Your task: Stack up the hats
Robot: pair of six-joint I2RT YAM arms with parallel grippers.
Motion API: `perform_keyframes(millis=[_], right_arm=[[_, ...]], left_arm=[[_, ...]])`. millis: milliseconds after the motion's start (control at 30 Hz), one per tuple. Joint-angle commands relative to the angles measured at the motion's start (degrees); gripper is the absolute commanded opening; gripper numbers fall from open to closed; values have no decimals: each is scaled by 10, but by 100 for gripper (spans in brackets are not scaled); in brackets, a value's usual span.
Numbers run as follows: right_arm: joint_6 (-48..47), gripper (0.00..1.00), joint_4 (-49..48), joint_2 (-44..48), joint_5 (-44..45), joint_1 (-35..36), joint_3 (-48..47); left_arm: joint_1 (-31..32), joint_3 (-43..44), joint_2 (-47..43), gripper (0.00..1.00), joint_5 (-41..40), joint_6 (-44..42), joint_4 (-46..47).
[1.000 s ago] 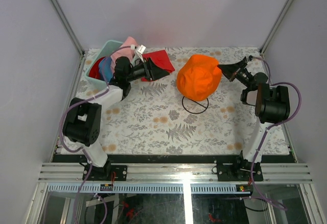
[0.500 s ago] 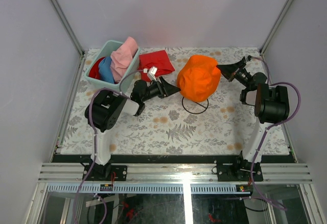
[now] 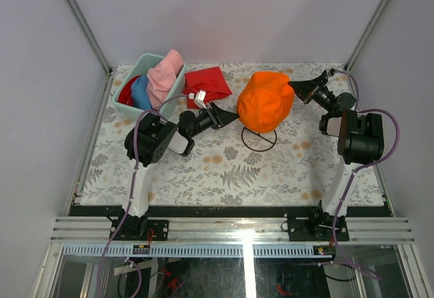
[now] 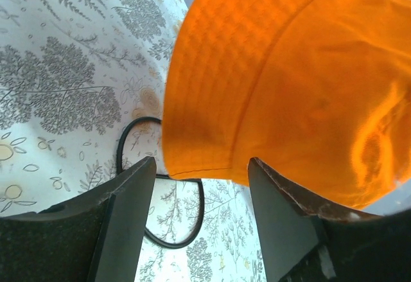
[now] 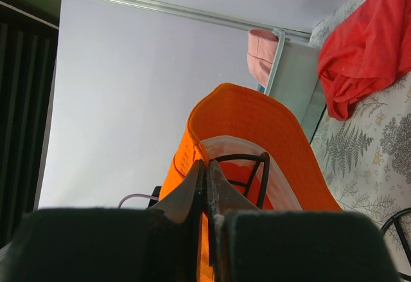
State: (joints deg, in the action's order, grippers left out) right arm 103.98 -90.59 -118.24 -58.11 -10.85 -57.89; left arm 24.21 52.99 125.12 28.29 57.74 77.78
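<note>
The right gripper [image 3: 297, 85] is pressed fully closed on the rim of the orange hat [image 3: 266, 102], pinching the fabric at the hat's right side. In its wrist view the brim curves up and over the closed tips, and the pale inner lining is visible. Under the hat the top of the black wire stand [image 3: 258, 141] pokes up inside the crown, and its ring base rests on the patterned table [image 3: 203, 169] below. The left gripper [image 3: 229, 116] reaches in from the other side with its jaws roughly half open and nothing between them. In its wrist view the lower left edge of the orange hat's brim hangs just ahead of the gap; I cannot tell whether it touches either jaw. The hat sits draped over the stand between the two grippers, right of the table's middle. Behind the left gripper a red cloth [image 3: 207, 83] lies flat on the table, just beside a teal bin [image 3: 137, 62] at the far left corner. In the bin, the pink hat [image 3: 163, 77] stands highest against the right wall, with the blue hat [image 3: 141, 93] left of it. The red hat [image 3: 126, 89] is tucked at the left end.
</note>
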Motion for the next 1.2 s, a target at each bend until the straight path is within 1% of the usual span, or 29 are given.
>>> perform_keyframes(millis=[0, 100, 200, 367, 500, 667, 800, 967, 1167], right_arm=[[20, 0, -63, 11, 0, 5, -26], [29, 0, -56, 4, -2, 5, -16], [6, 0, -17, 13, -11, 5, 9], [-85, 0, 94, 47, -13, 4, 69], [-166, 0, 212, 76, 6, 3, 112], [-201, 0, 269, 99, 26, 3, 136], [-250, 0, 350, 123, 41, 3, 143], [-262, 0, 375, 134, 50, 3, 144], [-275, 0, 420, 148, 62, 3, 145]], left_arm=[[-8, 17, 36, 60, -12, 24, 88], [-13, 17, 45, 62, -16, 39, 108], [-18, 15, 40, 62, -19, 47, 119], [-24, 12, 25, 63, -15, 50, 120], [-27, -8, 3, 63, -11, 54, 125], [-30, -43, -27, 63, 3, 51, 125], [-30, -72, -41, 63, 14, 52, 127], [-29, -89, -39, 63, 12, 56, 135], [-25, -52, -20, 64, 11, 65, 135]])
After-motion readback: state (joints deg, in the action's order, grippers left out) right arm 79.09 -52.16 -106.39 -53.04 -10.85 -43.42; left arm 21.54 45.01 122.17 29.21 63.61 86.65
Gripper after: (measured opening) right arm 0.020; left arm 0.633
